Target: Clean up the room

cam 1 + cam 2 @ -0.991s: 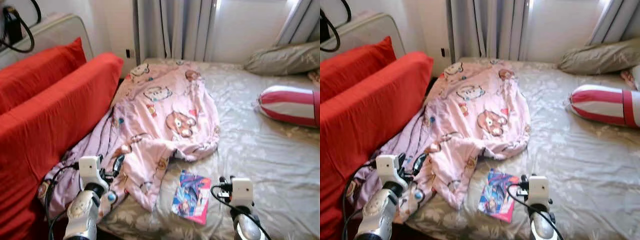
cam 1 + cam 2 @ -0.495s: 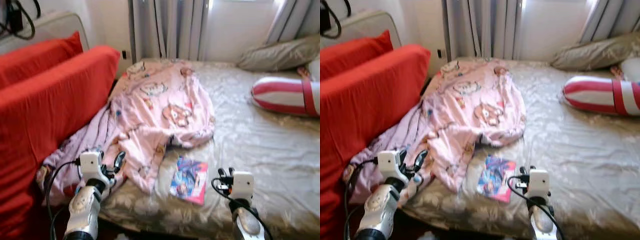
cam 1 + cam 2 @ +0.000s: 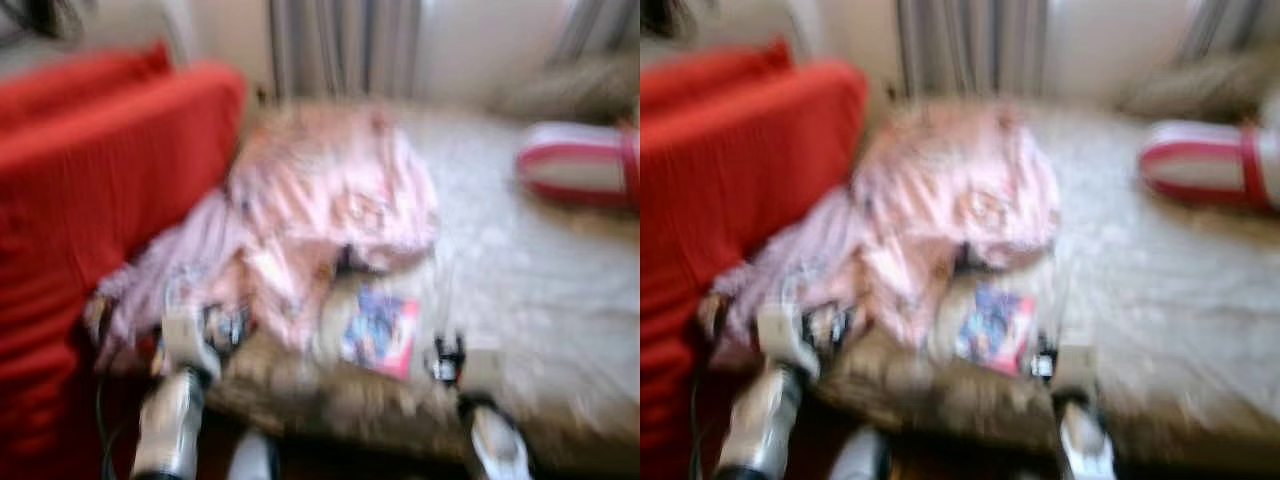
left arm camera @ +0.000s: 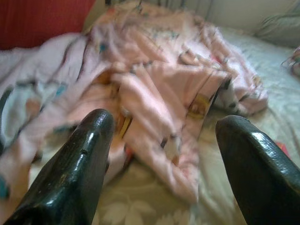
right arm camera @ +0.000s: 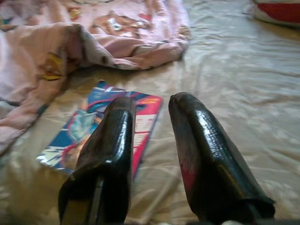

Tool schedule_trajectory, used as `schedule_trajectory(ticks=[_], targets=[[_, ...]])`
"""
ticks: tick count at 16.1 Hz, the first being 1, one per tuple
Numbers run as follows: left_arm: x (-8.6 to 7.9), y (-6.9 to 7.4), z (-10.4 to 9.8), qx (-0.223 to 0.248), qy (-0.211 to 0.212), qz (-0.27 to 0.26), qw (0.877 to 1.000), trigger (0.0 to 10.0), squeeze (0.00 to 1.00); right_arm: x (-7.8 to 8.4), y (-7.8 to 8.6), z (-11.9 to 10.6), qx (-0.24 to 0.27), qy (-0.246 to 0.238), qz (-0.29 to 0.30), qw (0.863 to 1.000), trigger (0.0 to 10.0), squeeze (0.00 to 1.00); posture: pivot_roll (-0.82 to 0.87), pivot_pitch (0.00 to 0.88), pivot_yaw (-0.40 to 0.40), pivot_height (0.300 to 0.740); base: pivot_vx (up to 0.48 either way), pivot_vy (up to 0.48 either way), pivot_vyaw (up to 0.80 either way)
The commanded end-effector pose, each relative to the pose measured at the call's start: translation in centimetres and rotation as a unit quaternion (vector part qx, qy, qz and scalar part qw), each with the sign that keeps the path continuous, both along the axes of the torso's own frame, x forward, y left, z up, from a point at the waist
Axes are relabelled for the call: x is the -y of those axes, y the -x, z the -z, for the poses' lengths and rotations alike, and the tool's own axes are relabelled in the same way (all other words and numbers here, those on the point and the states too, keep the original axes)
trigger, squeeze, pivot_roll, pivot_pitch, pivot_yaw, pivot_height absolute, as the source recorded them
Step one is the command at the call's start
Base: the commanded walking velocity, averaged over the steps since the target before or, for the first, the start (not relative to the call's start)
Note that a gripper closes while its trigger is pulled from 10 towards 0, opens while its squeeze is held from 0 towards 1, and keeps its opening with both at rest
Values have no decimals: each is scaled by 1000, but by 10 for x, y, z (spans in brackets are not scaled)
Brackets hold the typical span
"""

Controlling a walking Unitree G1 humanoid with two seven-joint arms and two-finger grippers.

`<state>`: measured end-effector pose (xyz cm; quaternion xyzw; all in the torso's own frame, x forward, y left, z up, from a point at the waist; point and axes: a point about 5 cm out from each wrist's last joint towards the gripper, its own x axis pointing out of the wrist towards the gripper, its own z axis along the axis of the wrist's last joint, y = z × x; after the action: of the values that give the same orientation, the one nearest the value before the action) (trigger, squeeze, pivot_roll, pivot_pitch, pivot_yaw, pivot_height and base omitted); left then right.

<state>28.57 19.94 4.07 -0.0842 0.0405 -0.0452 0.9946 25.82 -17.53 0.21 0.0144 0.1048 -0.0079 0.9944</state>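
Blanket: the pink blanket [image 4: 154, 89] lies in a crumpled heap on the bed [image 5: 243, 93], just ahead of the left gripper [image 4: 164, 140]. It is soft, thin cloth with little cartoon pictures, all folds and bumps.
Book: a thin, flat book [image 5: 101, 133] with a shiny blue and pink cover lies on the bed, right in front of the right gripper [image 5: 152, 110]. Its long side runs away from the fingers, slanting a little toward the blanket. One edge of the blanket lies just beside its far end.
Nearer arm: the right arm is nearer the book, and the left arm is nearer the blanket.
Left fingers: spread wide apart, holding nothing.
Right fingers: only a narrow gap between them, holding nothing.
Bed: a smooth grey-brown sheet with a faint leaf pattern and some wrinkles.
Other things: a red cushion [image 3: 90, 190] stands along the robot's left of the bed. A round red and white striped pillow [image 3: 580, 165] lies far off on the right.
Head views: blurry, so small things are hard to tell.
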Motion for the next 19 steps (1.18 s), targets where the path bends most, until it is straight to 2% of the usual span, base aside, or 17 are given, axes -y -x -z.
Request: schedule_trajectory(ticks=[1,13,16,19], targets=[[-1,-9,-11,19,-1,1,1000,10000,0,-2,-1,0,-2,0,-5,1000,10000,0,-28,0,-1,642,0,0,0],[0,-7,-9,14,2,7,1000,10000,0,-6,0,4,-17,-3,-18,1000,10000,0,-25,0,-2,642,0,0,0],[0,-6,-9,13,1,7,1000,10000,0,-8,1,5,-21,-2,-21,1000,10000,0,-25,0,-3,617,0,0,0],[1,-6,-8,13,1,9,1000,10000,0,-9,2,4,-14,-4,-27,1000,10000,0,-23,0,-3,617,0,0,0]])
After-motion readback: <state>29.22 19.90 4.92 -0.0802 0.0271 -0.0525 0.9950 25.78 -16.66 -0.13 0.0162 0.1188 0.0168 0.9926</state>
